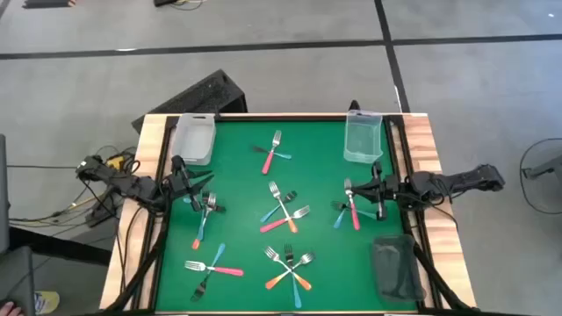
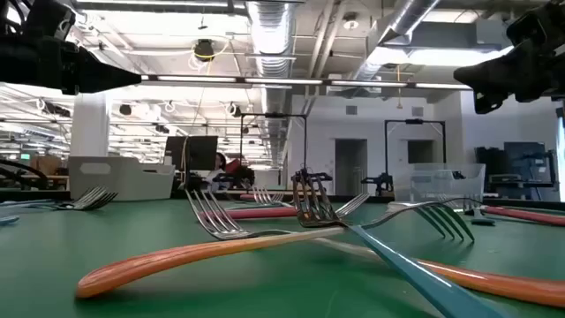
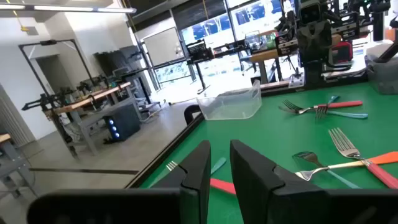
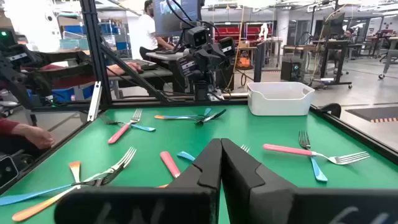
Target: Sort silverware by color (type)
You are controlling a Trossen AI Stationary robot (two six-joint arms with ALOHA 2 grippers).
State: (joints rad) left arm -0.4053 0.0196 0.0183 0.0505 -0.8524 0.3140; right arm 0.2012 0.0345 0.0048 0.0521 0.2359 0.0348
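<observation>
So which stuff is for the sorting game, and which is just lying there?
For the job:
- forks with pink, blue or orange handles
- left tool, right tool
- two clear bins
- dark bin

Just lying about:
- cables beside the table

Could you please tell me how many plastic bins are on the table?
3. In the high view: a frosted bin at the upper left corner, a clear bin at the upper right, and a dark bin at the lower right. None seems hidden.

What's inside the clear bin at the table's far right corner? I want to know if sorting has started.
The clear bin looks empty in the high view: only green table shows through its bottom. No fork lies in it. Its walls are see-through, so little is hidden.
</observation>
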